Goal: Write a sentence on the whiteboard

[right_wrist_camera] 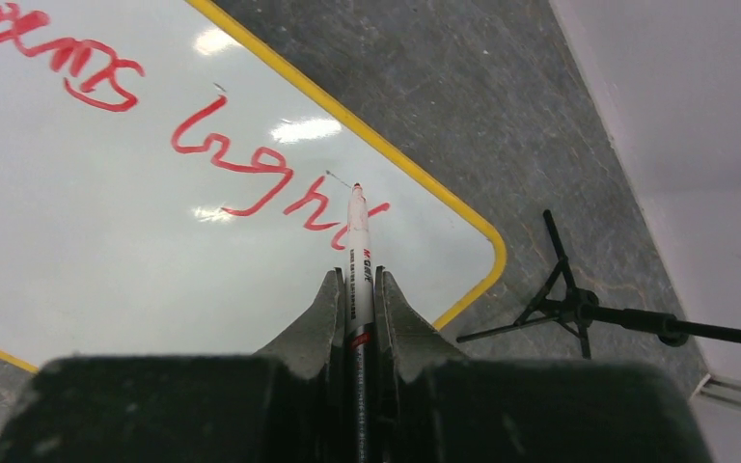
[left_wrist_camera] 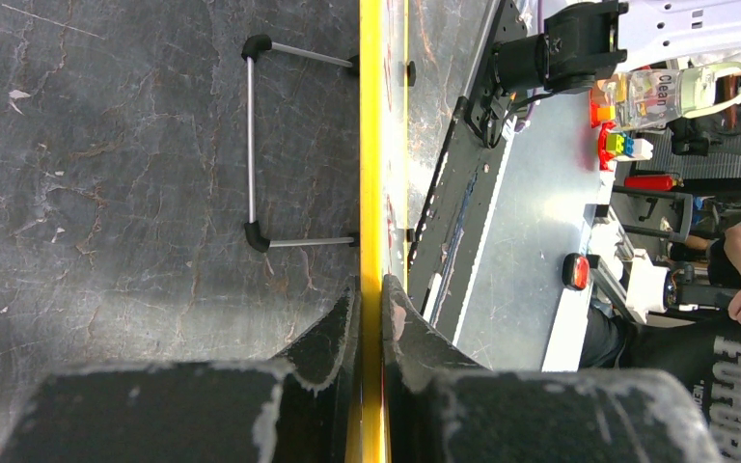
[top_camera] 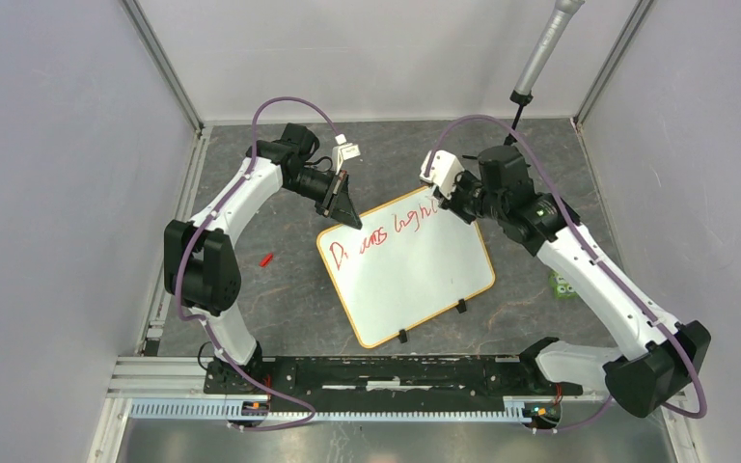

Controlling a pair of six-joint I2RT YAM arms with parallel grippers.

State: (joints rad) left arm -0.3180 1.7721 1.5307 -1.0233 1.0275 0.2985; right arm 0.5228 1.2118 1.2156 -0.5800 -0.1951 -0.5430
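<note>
We find the whiteboard (top_camera: 415, 285) lying askew on the dark tabletop (top_camera: 280, 299), its two black clips (top_camera: 462, 308) on the near edge.

Left gripper (top_camera: 344, 210): at the board's far-left corner, jaws pressed onto the yellow rim (left_wrist_camera: 371, 145). Wrist view confirms the rim is pinched btwn both fingers.

Right gripper (top_camera: 441, 198): over the board's far-right corner, jaws clamped on a red marker (right_wrist_camera: 358, 241), tip touching the white surface.

The sentence (top_camera: 386, 230), in red, runs along the board's far edge. Last word reads approx. "ligh", w/ the tip at its final stroke.

A small red piece (top_camera: 267, 258) lies left of the board.
</note>
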